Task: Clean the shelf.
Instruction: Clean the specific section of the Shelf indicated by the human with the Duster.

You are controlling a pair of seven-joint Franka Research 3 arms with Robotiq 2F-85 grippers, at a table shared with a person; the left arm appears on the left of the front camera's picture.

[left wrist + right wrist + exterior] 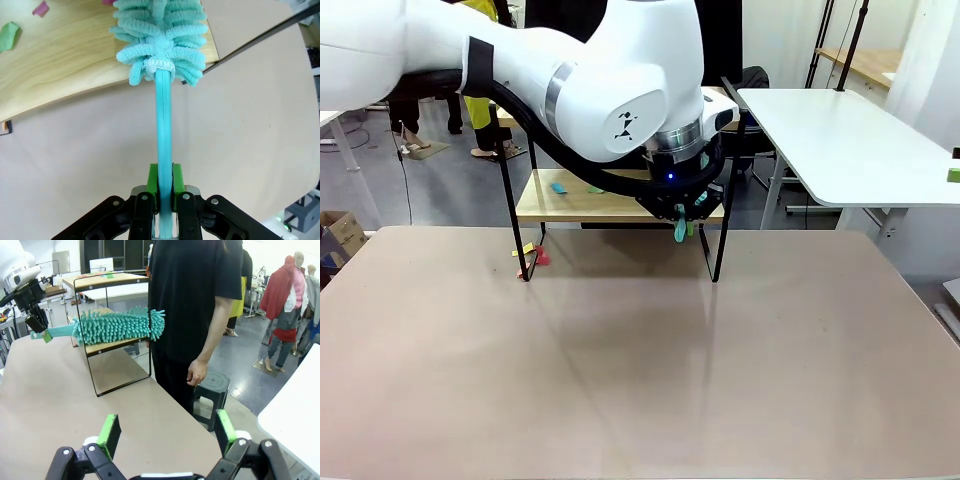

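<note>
The shelf [548, 206] stands at the table's far edge, its lower wooden board [65, 60] carrying small paper scraps: pink [41, 8], green [9, 35] and teal [558, 187]. My left gripper [682, 222] is shut on the teal handle of a fluffy duster [160, 35], green pads [153, 182] clamping it. The duster head [115, 325] lies along the lower board of the shelf [125, 279], near its end. My right gripper [167, 432] hangs open off the table's side, nothing between its fingers.
A person [195, 315] in black stands just behind the shelf, hand hanging down, beside a dark stool [210, 390]. Red and yellow scraps [535, 255] lie on the tabletop by a shelf leg. A green scrap [107, 275] sits on the top board. A white table [850, 140] stands at the right.
</note>
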